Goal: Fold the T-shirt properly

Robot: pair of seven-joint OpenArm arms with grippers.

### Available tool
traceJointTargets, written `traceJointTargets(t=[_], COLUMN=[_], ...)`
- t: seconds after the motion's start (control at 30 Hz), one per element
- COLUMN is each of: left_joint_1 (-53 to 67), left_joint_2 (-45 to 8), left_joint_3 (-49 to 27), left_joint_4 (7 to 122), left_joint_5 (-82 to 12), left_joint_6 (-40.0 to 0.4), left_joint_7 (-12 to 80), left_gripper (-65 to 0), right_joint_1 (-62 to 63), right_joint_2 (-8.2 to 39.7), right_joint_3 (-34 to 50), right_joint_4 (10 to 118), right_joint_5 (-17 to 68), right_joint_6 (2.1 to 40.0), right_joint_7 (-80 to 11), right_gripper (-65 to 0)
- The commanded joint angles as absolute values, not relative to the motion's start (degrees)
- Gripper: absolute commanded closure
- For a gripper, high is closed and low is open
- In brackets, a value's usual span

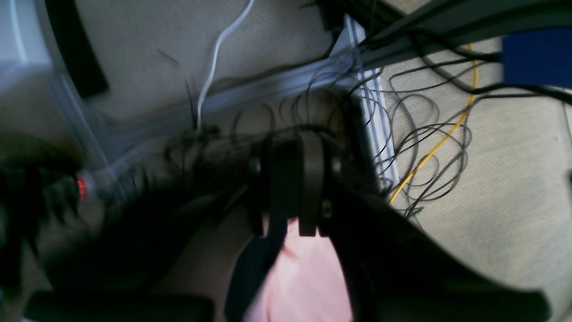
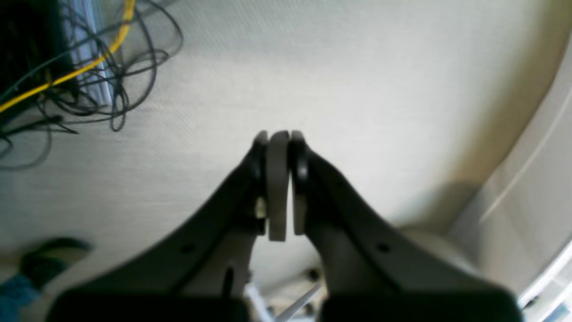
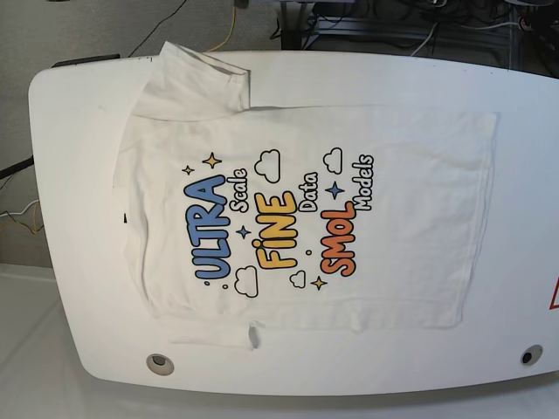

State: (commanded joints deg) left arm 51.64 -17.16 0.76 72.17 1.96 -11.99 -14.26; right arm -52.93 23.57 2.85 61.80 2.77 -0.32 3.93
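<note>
Lying print-up and spread flat on the table [image 3: 52, 113], the T-shirt [image 3: 306, 218] looks laid out for a first fold, not yet begun. Neither arm shows over it. Right gripper [image 2: 278, 147] has its fingers pressed together on nothing, floor beneath it. Left gripper [image 1: 292, 179] is dark and blurred, fingers seemingly together; cables [image 1: 415, 134] lie beyond it.

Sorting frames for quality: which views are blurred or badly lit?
Left wrist: dark, motion-smeared, the left gripper nearly black. Right wrist: soft focus, the right gripper blurred, light even. Base: sharp and bright, the T-shirt pale against the white table.
</note>
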Motion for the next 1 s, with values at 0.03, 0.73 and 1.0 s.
traceJointTargets(t=[0.03,0.73,1.0], left_joint_1=[52.17,60.4,64.31], left_joint_2=[-17.49,-16.49,-16.86], left_joint_3=[0.79,-5.48,-9.19], left_joint_4=[73.54,94.83,100.75], left_joint_5=[1.94,2.4,1.28], left_joint_6=[-12.0,-15.02,-16.19], left_joint_7=[-13.94,-4.89,0.15], left_gripper=[-9.5,-17.9,-17.3], right_joint_1=[-53.63,-61.69,-67.94], right_joint_2=[24.03,29.37,30.4], right_joint_3=[2.85,7.84,18.3], right_joint_4=[63.18,88.19,98.43], right_joint_5=[2.7,8.39,16.05], right_joint_6=[-0.34,-0.09,2.73], right_joint_7=[3.85,-0.97,-1.14], right_gripper=[0.0,-22.7,-18.3])
